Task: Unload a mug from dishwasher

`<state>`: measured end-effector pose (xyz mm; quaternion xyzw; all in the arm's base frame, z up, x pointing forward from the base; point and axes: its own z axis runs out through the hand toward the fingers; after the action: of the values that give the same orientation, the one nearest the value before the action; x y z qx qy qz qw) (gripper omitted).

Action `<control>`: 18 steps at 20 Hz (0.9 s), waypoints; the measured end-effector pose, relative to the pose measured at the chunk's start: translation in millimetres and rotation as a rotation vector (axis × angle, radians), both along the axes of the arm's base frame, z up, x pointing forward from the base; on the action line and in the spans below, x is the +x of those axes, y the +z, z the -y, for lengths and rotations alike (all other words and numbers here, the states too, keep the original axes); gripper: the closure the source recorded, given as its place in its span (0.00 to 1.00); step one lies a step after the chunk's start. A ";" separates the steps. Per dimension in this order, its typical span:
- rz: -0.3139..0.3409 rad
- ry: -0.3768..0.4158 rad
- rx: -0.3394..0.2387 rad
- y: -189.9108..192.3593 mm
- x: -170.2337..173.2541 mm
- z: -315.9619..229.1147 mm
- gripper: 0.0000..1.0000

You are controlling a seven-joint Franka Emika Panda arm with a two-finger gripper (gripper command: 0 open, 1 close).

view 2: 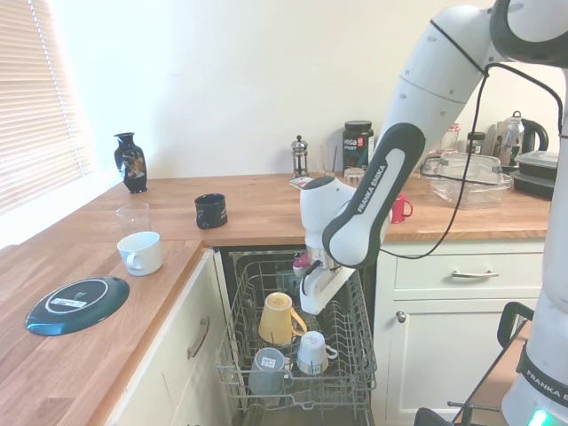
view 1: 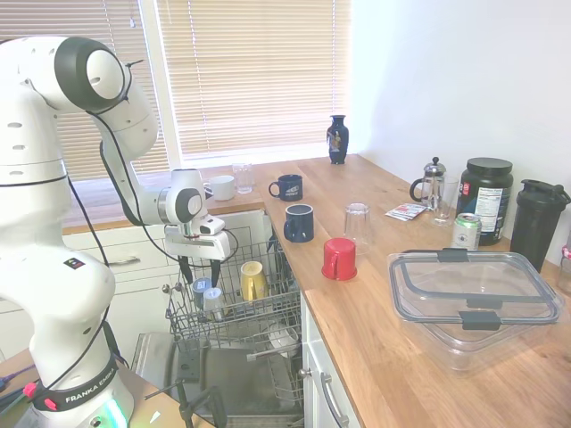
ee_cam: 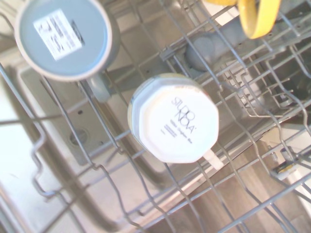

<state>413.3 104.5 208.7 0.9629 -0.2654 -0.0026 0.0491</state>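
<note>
The mug (ee_cam: pixel 172 119) is standing upside down in the rack (view 2: pixel 355 355) of the dishwasher (view 2: pixel 232 266), its white base facing up with print on it, so its long axis is running vertically. It is sitting just beside a grey mug (view 2: pixel 266 368), with a yellow mug (view 2: pixel 280 318) lying tilted further back in the same rack. The gripper (view 2: pixel 312 288) is hovering over the rack, above the mug and slightly toward the yellow mug, pointing downward; the wrist view is looking nearly straight down on the mug's base, which is lying close to the middle of that view. The arm is reaching down from above the counter (view 2: pixel 257 213), forearm sloping toward the rack. The fingers are wide apart. Judging from this, the next move is calling for a straight descent onto the mug
</note>
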 end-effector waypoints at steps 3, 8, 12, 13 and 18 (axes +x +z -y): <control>0.000 0.040 -0.008 -16.7 -0.3 6.1 0.00; 0.005 0.120 -0.009 -39.2 -0.4 15.5 0.00; 0.024 0.169 -0.017 -48.0 0.7 19.8 0.00; 0.032 0.186 -0.022 -48.9 2.0 20.1 0.00; 0.068 0.223 -0.043 -55.6 14.2 8.5 0.00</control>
<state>427.5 96.0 153.0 0.9847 -0.1581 0.0415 0.0608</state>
